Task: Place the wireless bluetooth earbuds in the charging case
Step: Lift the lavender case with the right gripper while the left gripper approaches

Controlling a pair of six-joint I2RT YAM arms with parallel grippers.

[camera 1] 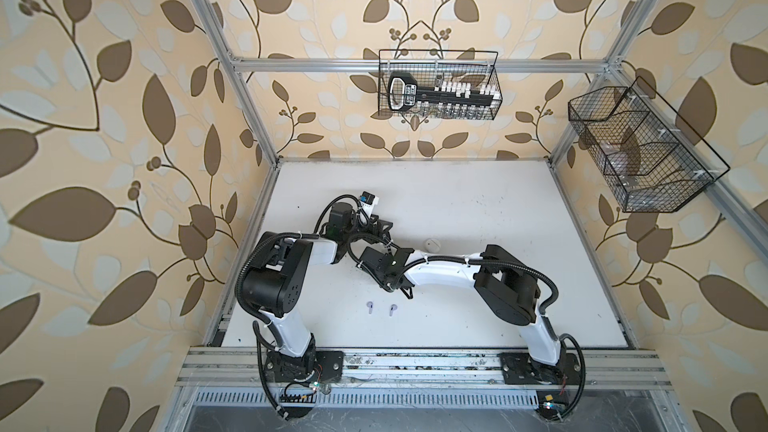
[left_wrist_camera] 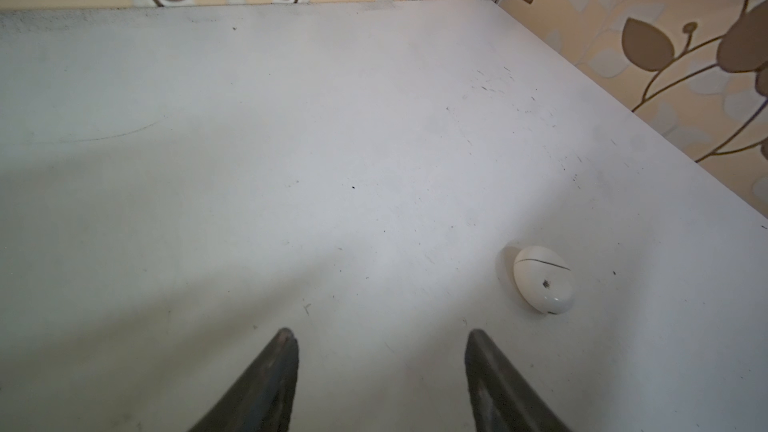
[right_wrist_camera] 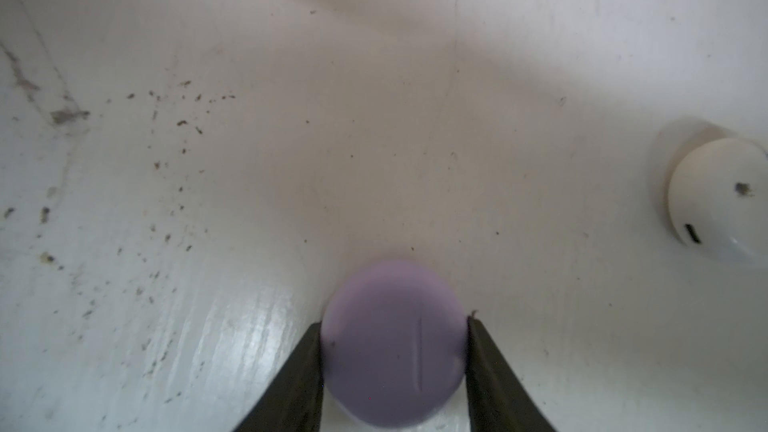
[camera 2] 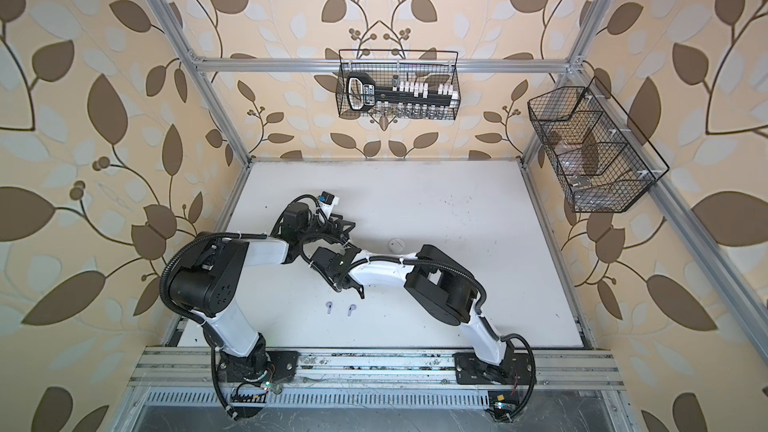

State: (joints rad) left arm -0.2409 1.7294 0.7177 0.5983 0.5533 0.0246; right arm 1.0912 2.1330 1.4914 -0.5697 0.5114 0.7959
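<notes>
My right pincer [right_wrist_camera: 395, 322] grips the lavender charging case [right_wrist_camera: 392, 355], which my own wrist hides in both top views. My left pincer [left_wrist_camera: 376, 332] stands open and empty, with the closed white case [left_wrist_camera: 542, 278] near it. A lavender earbud [camera 1: 369, 306] and a second lavender earbud [camera 1: 392, 308] lie loose on the table [camera 1: 457, 201].

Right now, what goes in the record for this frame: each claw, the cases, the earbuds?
left claw: open, empty, over the white table
right claw: closed on the round lavender charging case, a finger against each side
round white charging case: lid shut, lying free on the table, untouched
two small lavender stemmed earbuds: loose on the table, side by side, not touching, outside any case
</notes>
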